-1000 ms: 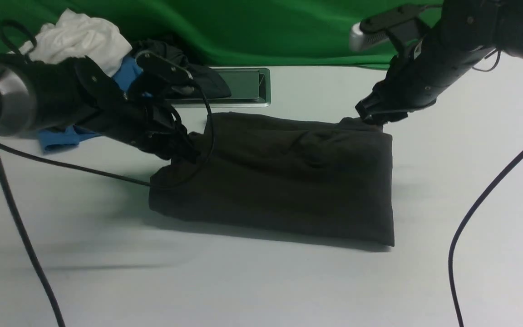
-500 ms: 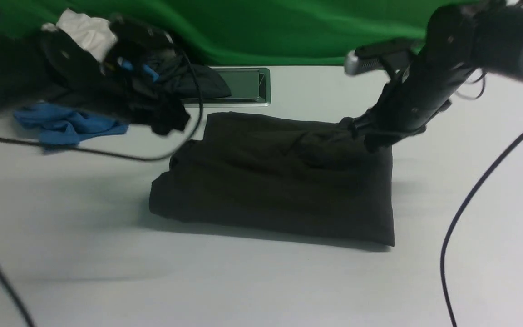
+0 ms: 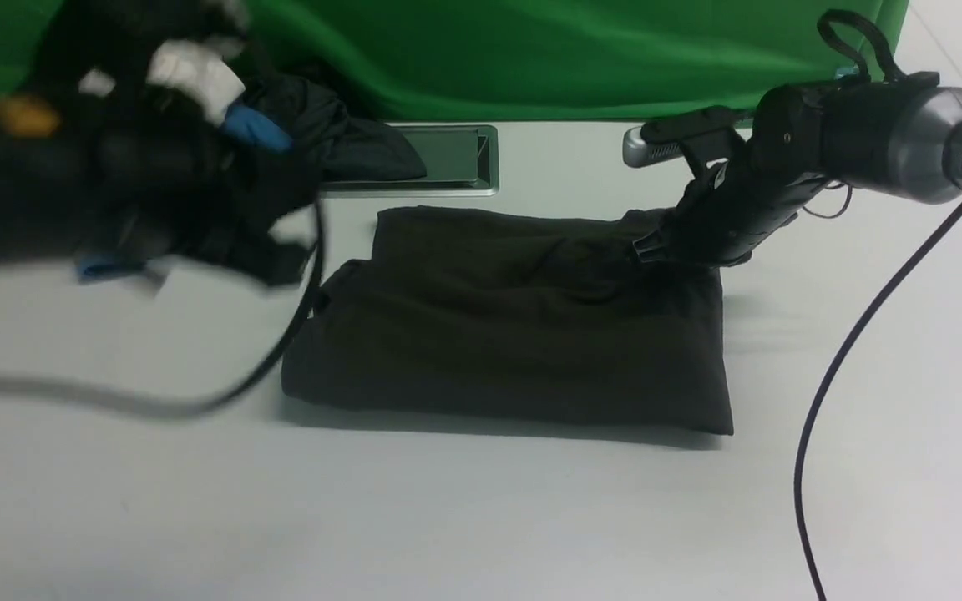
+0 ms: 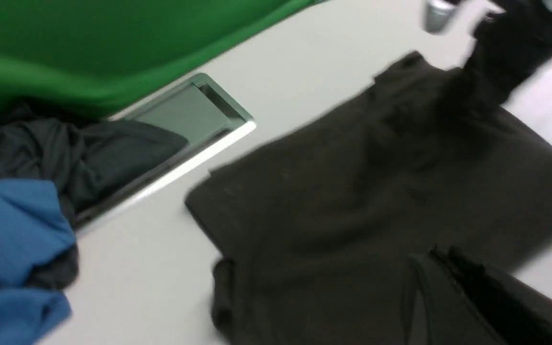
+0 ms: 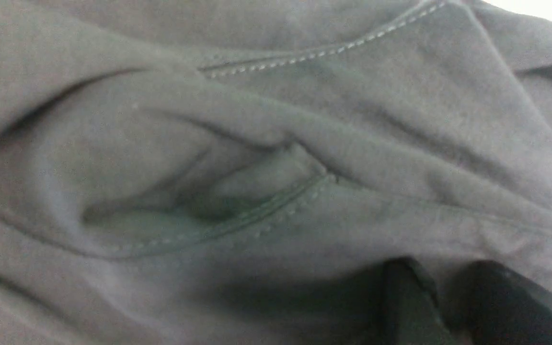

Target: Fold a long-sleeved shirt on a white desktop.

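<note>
On the smooth white-grey counter (image 3: 481,517), the folded black-brown knit shirt (image 3: 523,334) lies long side-to-side. The right pincer (image 3: 644,249), slightly spread, presses its far right corner; the left pincer (image 3: 276,267), pressed together, hovers beside its left end.

shirt (image 5: 257,143): creased, stitched seams | hand (image 5: 441,306): fingertips parted, touching fabric

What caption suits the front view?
Right gripper on the folded long-sleeved shirt, left gripper blurred beside it.
</note>
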You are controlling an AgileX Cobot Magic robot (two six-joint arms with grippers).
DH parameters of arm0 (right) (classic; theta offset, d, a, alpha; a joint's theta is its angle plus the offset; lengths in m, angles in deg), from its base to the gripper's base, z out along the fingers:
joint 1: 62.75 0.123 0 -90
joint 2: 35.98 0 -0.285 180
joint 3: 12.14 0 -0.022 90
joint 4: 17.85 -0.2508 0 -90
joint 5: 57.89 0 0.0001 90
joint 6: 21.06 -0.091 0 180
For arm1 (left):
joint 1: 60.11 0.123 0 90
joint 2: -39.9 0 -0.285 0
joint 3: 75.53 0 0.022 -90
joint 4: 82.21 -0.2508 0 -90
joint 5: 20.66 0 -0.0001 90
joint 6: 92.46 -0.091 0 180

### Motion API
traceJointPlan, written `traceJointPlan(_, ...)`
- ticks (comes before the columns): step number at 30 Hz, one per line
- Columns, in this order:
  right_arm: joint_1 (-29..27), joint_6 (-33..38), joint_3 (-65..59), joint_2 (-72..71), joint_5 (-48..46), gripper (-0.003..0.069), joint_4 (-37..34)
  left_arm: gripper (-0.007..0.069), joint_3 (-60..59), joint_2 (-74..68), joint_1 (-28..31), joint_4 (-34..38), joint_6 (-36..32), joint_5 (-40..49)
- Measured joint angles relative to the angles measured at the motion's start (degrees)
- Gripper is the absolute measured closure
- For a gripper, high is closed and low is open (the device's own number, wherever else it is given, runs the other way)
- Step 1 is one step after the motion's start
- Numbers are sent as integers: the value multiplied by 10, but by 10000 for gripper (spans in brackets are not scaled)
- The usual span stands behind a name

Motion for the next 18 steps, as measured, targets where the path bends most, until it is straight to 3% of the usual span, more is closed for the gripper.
traceJointPlan(9,-3,13,-28,-201,-77,452,3,609,-201,264,0,4,9,-69)
traceJointPlan(15,-3,-7,-181,-450,-82,610,4,608,-283,443,0,14,-4,-93)
traceJointPlan(18,-3,-28,-249,-540,-87,630,4,608,-290,486,0,16,-9,-95)
